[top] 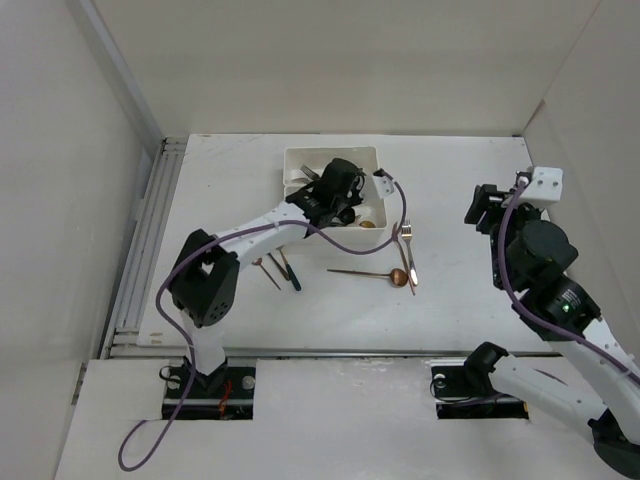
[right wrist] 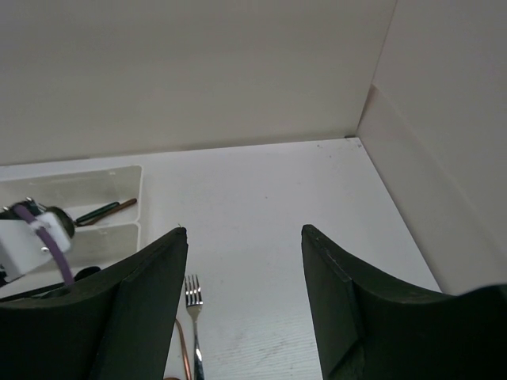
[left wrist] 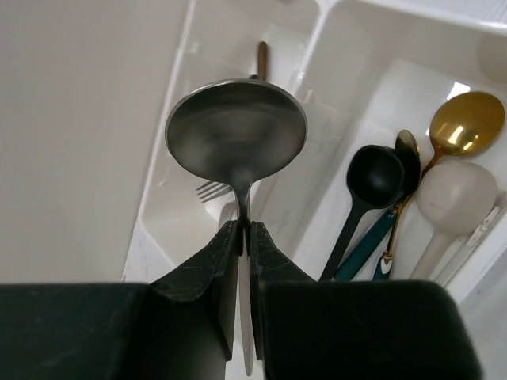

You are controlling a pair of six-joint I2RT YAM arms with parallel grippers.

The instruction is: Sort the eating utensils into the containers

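My left gripper [left wrist: 244, 229] is shut on the neck of a silver spoon [left wrist: 236, 131], held bowl-forward over the white trays [top: 330, 151]. Below the spoon, the left tray [left wrist: 158, 214] holds a silver fork [left wrist: 207, 190] and a brown-handled piece [left wrist: 261, 57]. The right tray [left wrist: 348, 47] holds a black spoon [left wrist: 372, 176], a gold spoon [left wrist: 466, 120] and a white spoon [left wrist: 455, 196]. In the top view the left gripper [top: 335, 182] hides much of the trays. My right gripper [right wrist: 244, 231] is open and empty, raised at the right [top: 484, 208].
On the table right of the trays lie a silver fork [top: 407, 245], also in the right wrist view [right wrist: 192, 297], and a copper spoon [top: 370, 272]. Three short dark, gold and copper utensils [top: 280, 270] lie left of them. White walls enclose the table; a metal rail [top: 150, 230] runs along its left.
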